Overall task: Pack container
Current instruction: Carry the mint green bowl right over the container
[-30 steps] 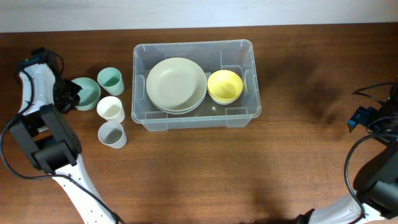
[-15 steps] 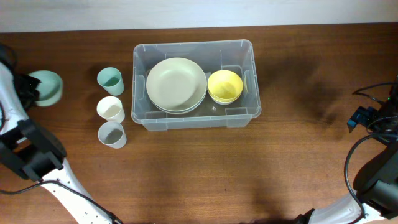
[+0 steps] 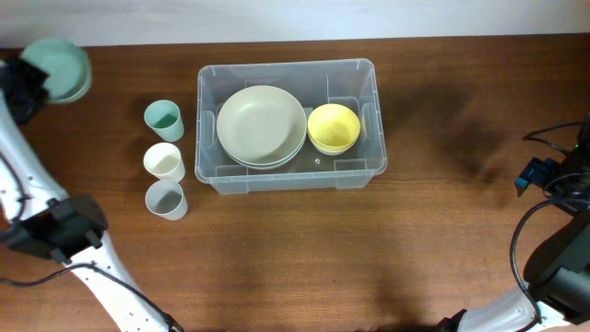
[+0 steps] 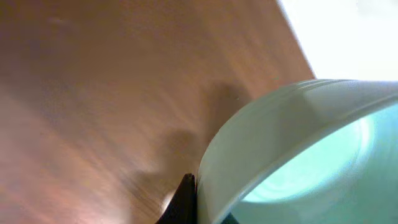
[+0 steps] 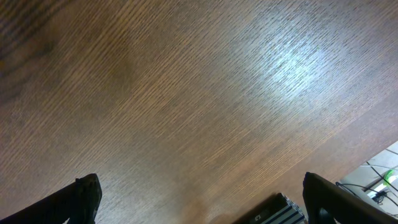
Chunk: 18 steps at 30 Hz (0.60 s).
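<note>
Seen from overhead, your left gripper [image 3: 28,83] is hovering at the far left corner of the brown wooden table [image 3: 277,267], and it is clamping the rim of a mint-green bowl [image 3: 57,68]. In the left wrist view the bowl [image 4: 292,149] is filling the lower right of the picture, with one dark fingertip [image 4: 184,198] pressing against its outer wall; the picture is blurred and the other finger is hidden. The container [image 3: 277,65], a large clear plastic bin, is sitting upright near the middle of the table, well apart from the held bowl. Inside it, a stack of pale green plates [image 3: 261,124] is lying in the left part and a stack of yellow bowls [image 3: 334,127] is sitting just beside them on the right. Three cups are standing in a column just left of the container: a teal cup [image 3: 163,118] farthest back, a white cup [image 3: 164,161] in the middle and a grey cup [image 3: 167,198] nearest. Your right gripper [image 5: 208,198] is waiting near the right table edge, its jaws spread wide over bare wood and gripping nothing.
</note>
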Each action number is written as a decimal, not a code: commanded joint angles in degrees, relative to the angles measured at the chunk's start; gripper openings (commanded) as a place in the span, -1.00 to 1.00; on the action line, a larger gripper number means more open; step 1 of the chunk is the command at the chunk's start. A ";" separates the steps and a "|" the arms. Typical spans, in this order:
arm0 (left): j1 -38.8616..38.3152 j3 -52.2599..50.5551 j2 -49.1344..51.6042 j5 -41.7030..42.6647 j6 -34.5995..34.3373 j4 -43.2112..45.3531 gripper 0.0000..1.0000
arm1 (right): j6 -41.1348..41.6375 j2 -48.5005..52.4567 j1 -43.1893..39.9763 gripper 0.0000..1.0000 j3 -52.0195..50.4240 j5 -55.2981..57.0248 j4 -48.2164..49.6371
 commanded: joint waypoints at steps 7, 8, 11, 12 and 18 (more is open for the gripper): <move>-15.89 3.21 0.46 7.26 5.79 -1.33 -0.99 | 0.22 -1.03 -0.26 0.98 0.74 0.52 0.00; -18.01 3.21 0.46 7.28 6.82 -1.33 -0.99 | 0.22 -1.03 -0.26 0.98 0.74 0.50 0.00; -24.22 3.21 0.46 7.26 9.18 -1.38 -0.99 | 0.22 -1.03 -0.26 0.98 0.74 0.52 0.00; -25.99 3.19 0.46 6.99 9.49 -1.36 -0.99 | 0.22 -1.03 -0.26 0.98 0.74 0.50 0.00; -37.07 3.13 0.48 4.04 9.29 0.17 -0.97 | 0.22 -1.03 -0.26 0.98 0.74 0.52 0.00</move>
